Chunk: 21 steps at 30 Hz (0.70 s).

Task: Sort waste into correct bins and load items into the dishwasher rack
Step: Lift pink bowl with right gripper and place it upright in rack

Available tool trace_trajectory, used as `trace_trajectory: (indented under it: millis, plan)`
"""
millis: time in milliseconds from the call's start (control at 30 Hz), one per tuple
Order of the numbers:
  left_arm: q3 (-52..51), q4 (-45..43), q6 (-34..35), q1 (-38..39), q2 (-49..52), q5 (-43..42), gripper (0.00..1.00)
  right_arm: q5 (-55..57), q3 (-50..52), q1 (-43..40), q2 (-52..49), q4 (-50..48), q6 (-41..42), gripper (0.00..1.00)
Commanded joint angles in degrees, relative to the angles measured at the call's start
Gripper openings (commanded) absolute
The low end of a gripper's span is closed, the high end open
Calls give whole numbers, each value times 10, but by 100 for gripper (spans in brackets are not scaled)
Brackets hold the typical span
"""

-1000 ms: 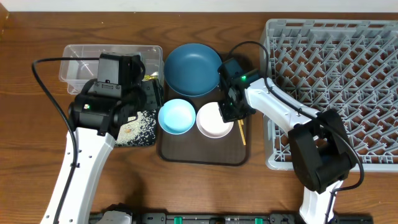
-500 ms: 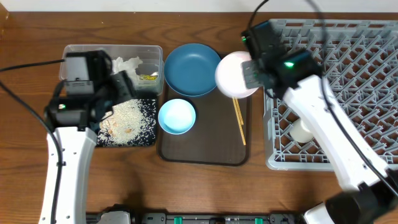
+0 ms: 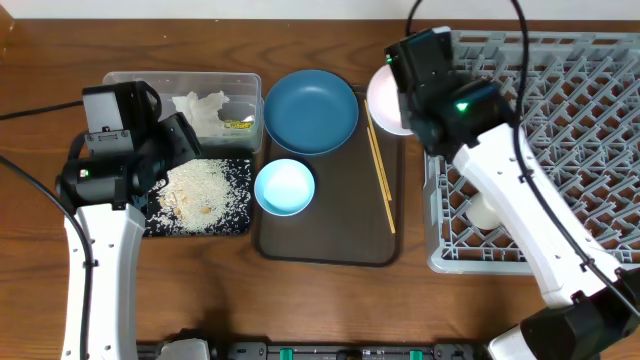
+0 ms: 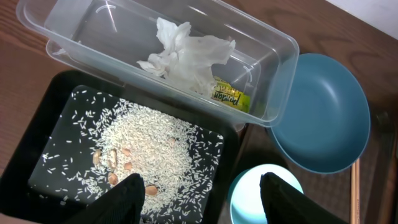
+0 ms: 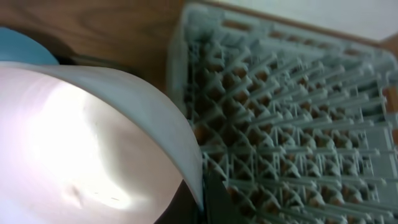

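Holding the white bowl (image 3: 383, 100) by its rim at the top middle of the frame, the right end effector (image 5: 198, 198) should grip tight, move slowly over the rack (image 3: 560, 130), and set it gently between pegs.

Clear glossy plastic tub (image 4: 278, 68) holding crumpled paper tissue (image 4: 186, 53); matt black tray (image 4: 62, 99); grey plastic lattice rack (image 3: 570, 90); smooth, glossy white bowl (image 5: 81, 143) — all but the bowl, held in the air, on a grained wooden table (image 3: 320, 300).

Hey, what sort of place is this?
Likely a dish-clearing test bench, not a home kitchen: wooden table, grey dishwasher rack, clear tub of tissue, black tray of rice.
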State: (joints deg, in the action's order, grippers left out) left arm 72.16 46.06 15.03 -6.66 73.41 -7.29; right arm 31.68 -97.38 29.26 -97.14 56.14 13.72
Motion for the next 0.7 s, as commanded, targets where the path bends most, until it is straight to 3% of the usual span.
trace_trajectory:
  millis: [0, 100, 167, 367, 667]
  plan:
    - [9, 0, 1, -2, 3, 5, 63, 50, 0, 26, -13, -15, -20, 1]
    - [9, 0, 1, -2, 3, 5, 63, 129, 0, 44, -28, -22, -20, 1]
    - [9, 0, 1, -2, 3, 5, 78, 189, 0, 50, -40, -21, -20, 1]
    - [9, 2, 1, -2, 3, 5, 82, 355, 0, 30, -70, -22, 2, 1]
    - [9, 2, 1, -2, 3, 5, 87, 392, 0, -56, -102, -67, -22, 1]
